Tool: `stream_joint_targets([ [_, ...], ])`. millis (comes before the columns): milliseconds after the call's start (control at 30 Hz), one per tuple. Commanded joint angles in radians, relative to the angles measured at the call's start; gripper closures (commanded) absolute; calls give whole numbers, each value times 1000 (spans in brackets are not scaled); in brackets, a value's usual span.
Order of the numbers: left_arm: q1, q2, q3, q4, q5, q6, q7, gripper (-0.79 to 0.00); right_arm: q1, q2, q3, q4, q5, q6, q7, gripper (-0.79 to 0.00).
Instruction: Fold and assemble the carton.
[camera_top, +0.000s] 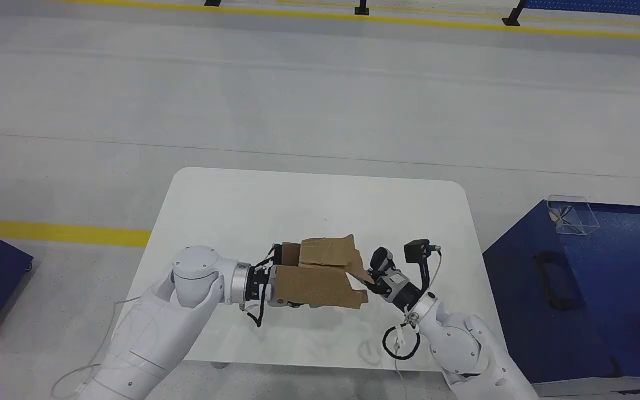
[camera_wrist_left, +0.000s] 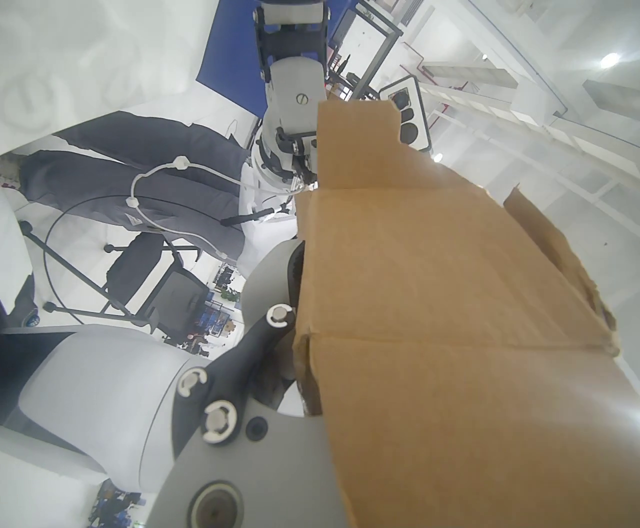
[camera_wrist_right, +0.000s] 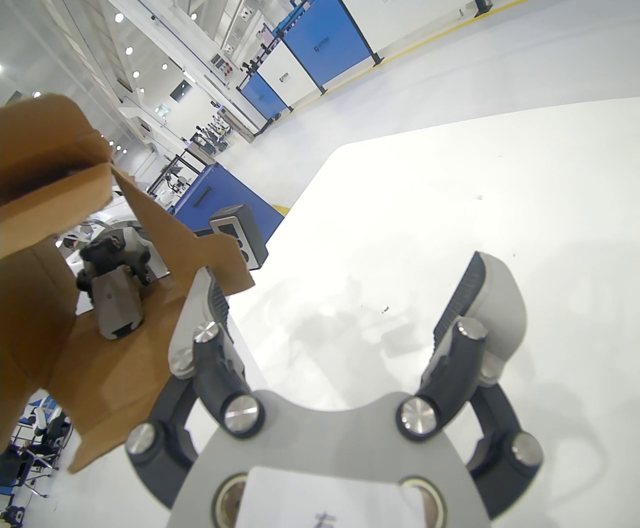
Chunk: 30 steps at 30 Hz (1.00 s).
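A brown carton (camera_top: 320, 275), partly folded with loose flaps, is held well above the table near its front edge. My left gripper (camera_top: 270, 285) is shut on the carton's left end. In the left wrist view one finger (camera_wrist_left: 260, 340) lies beside the carton wall (camera_wrist_left: 425, 310), and the other is hidden behind the cardboard. My right gripper (camera_wrist_right: 345, 272) is open at the carton's right end (camera_top: 372, 275), with nothing between its fingers. One finger (camera_wrist_right: 205, 305) rests against the outside of a carton flap (camera_wrist_right: 150, 320).
The white table (camera_top: 320, 205) has bare room behind the carton, and its front edge lies close below the arms. A blue cabinet (camera_top: 560, 290) stands off the table's right side with a clear container (camera_top: 570, 213) on top.
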Motion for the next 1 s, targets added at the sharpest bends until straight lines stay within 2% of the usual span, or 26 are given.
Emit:
stream_joint_targets([
  [0, -1, 0, -2, 6, -1, -6, 10, 0, -10, 3, 28, -18, 9, -8, -10, -785],
  [167, -2, 0, 6, 11, 10, -21, 23, 0, -71, 8, 81, -110, 7, -54, -74, -785],
  [333, -1, 1, 11, -3, 40, -55, 55, 0, -111, 9, 83, -164, -14, -58, -74, -785],
  [667, 24, 8, 9, -47, 82, -89, 88, 0, -47, -5, -9, -89, -24, -21, -19, -785],
  [967, 33, 11, 7, -46, 90, -100, 96, 0, -31, -8, -2, -72, 30, -32, 8, -785],
])
